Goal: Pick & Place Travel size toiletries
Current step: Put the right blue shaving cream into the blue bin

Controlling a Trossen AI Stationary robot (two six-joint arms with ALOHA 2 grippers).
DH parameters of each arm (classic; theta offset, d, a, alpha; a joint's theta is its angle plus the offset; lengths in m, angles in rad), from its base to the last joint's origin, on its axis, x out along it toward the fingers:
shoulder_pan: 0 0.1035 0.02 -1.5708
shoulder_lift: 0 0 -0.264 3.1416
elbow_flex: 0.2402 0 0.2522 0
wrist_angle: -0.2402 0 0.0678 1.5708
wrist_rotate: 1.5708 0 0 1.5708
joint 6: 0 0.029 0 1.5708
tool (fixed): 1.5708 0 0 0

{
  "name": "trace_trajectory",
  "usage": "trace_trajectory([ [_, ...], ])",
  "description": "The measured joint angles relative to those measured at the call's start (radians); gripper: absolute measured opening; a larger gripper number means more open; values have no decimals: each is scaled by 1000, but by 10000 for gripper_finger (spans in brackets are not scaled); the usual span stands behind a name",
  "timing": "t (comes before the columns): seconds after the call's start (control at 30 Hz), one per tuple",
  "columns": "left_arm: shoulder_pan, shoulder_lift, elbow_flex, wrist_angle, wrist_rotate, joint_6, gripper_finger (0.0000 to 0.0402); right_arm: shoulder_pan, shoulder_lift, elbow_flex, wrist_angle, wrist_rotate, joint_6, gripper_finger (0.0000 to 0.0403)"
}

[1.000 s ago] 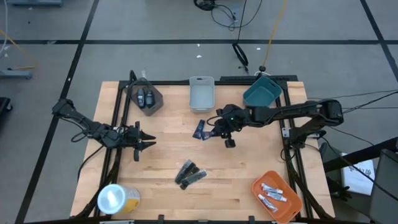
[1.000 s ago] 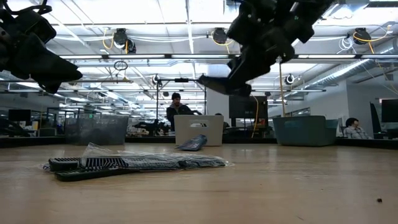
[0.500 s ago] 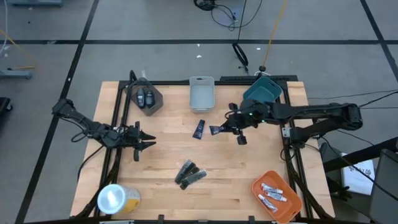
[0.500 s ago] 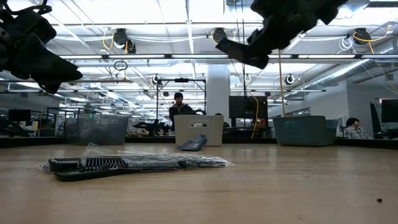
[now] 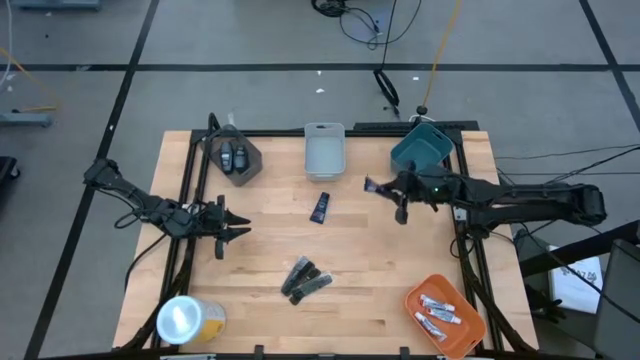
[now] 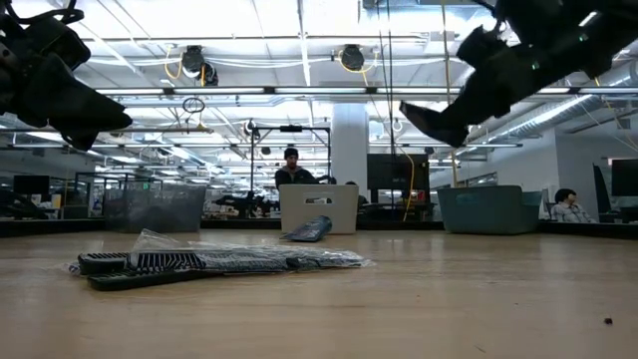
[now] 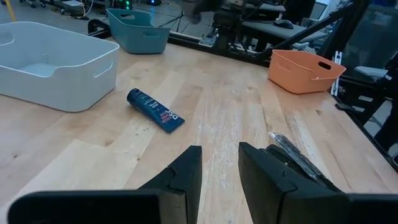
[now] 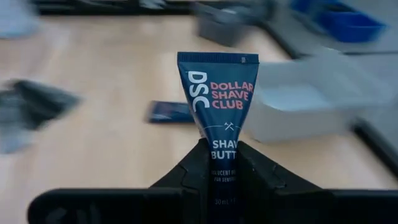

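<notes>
Right gripper (image 8: 222, 163) clenched on a blue tube (image 8: 219, 106), raised above the bench (image 5: 400, 290) just beside the teal bin (image 5: 421, 148). Second blue tube (image 5: 320, 207) flat on the bench below the grey bin (image 5: 324, 150). Left gripper (image 7: 217, 167) released, hovering at the left.

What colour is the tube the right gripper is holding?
Dark blue tube with white and red lettering, clearest in the right wrist view.
</notes>
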Motion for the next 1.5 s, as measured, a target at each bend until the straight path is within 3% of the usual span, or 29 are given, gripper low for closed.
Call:
trace_trajectory([
  [0.23,0,0,0,0,0,-1,102,-60,-47,-12,-1,259,84,52],
  [0.33,0,0,0,0,0,-1,102,-107,-55,-12,-13,309,120,52],
  [0.6,0,0,0,0,-1,-3,102,-311,-55,-12,-112,306,208,48],
  [0.9,0,0,0,0,-1,-3,102,-495,-46,-12,-205,301,172,41],
  [1.13,0,0,0,0,-2,-1,102,-575,41,-12,-238,298,120,41],
  [1.23,0,0,0,0,-2,-1,102,-602,81,-12,-233,248,113,41],
  [1.5,0,0,0,0,-2,-1,102,-614,109,-12,-192,225,105,55],
])
